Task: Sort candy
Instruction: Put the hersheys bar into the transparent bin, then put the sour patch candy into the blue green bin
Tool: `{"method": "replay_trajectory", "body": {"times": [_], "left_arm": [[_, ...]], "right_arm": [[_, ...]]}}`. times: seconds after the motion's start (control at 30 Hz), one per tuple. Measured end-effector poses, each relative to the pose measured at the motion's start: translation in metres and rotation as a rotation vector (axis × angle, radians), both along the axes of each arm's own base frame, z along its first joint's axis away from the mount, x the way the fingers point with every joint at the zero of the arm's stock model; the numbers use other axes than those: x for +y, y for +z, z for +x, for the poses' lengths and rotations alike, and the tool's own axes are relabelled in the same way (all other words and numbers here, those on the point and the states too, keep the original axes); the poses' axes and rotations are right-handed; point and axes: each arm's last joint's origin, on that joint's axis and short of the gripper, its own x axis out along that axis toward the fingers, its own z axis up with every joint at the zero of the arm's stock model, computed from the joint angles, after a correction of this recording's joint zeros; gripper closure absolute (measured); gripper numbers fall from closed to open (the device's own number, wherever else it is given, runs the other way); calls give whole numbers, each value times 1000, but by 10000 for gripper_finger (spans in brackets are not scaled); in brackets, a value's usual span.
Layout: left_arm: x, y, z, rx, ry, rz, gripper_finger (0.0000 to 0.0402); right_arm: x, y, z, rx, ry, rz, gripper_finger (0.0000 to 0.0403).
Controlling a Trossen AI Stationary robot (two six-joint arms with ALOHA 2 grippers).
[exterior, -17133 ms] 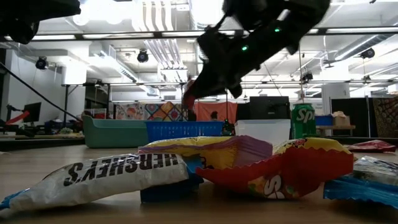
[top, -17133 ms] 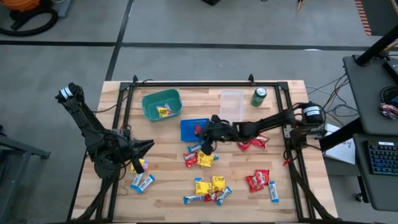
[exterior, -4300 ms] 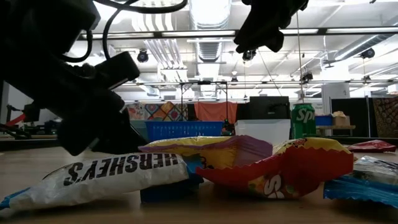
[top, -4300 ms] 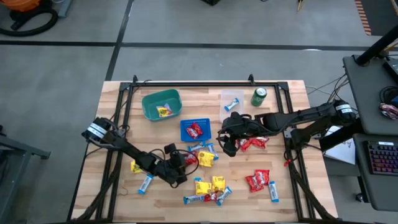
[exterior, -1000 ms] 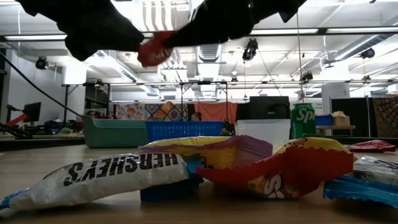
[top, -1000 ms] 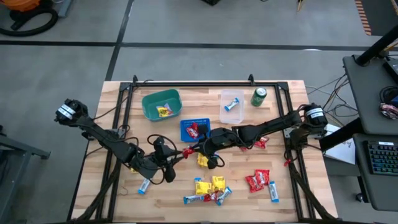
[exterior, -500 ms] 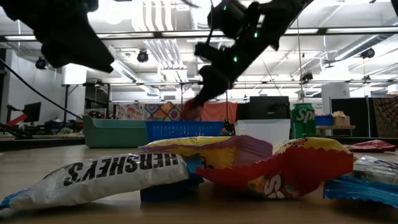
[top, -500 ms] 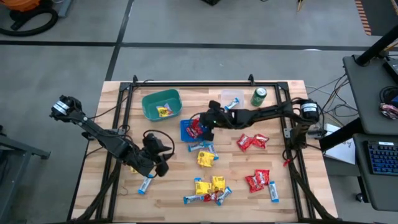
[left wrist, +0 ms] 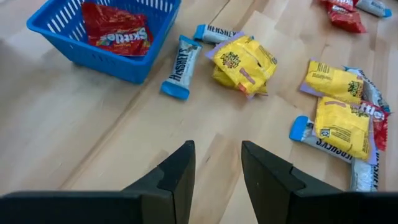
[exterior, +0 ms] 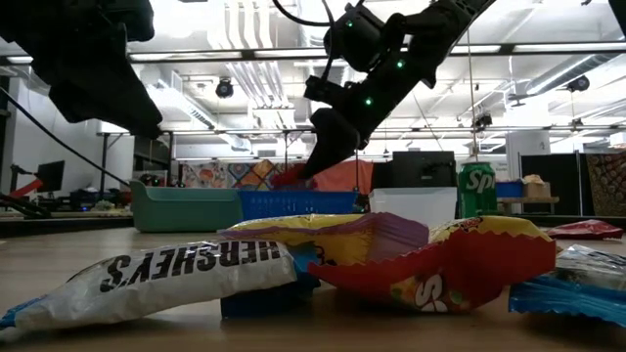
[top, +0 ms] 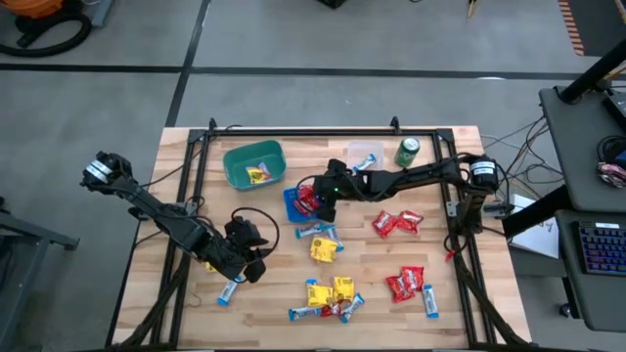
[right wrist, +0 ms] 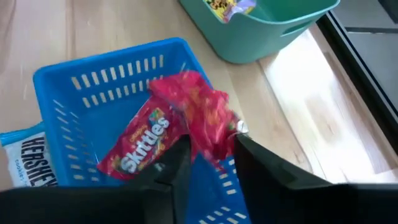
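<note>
- Your right gripper hangs over the blue basket, which stands beside the green tub. That fits the sorting: reds go in the blue basket, and a yellow candy lies in the tub.
- Its jaws stand parted with a red candy just ahead of the tips. Whether they grip it or have let it go, you cannot tell; to judge by the pose, this is the drop.
- A second red Skittles packet lies flat on the basket floor, right under the one at the fingertips.
- Your left gripper hangs open and empty above bare wood, well short of any candy. It points towards the blue basket and the loose pile, probably lined up for a next pick.
- Nearest to it lie a Hershey's bar and a crumpled yellow packet, both just outside the basket wall.
- More of the candy waits unsorted: a mixed cluster near the table's front edge, and red packets out to the right, near the right arm's side.
</note>
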Motion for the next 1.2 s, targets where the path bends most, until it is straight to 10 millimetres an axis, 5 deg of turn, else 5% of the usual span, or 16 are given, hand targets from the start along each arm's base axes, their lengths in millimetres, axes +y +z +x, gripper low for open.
{"method": "replay_trajectory", "body": {"times": [0.27, 0.67, 0.97, 1.2], "left_arm": [[-1, 0, 0, 11, -10, -21, 287], [-2, -4, -4, 94, 17, -202, 287], [0, -16, -24, 439, 162, -478, 287], [7, -22, -43, 637, 377, -494, 287]], "right_arm": [[10, 3, -1, 14, 28, 3, 243], [24, 13, -4, -18, 28, 43, 239], [31, 45, -18, -90, 63, 153, 236], [41, 61, -26, -110, 91, 191, 238]]}}
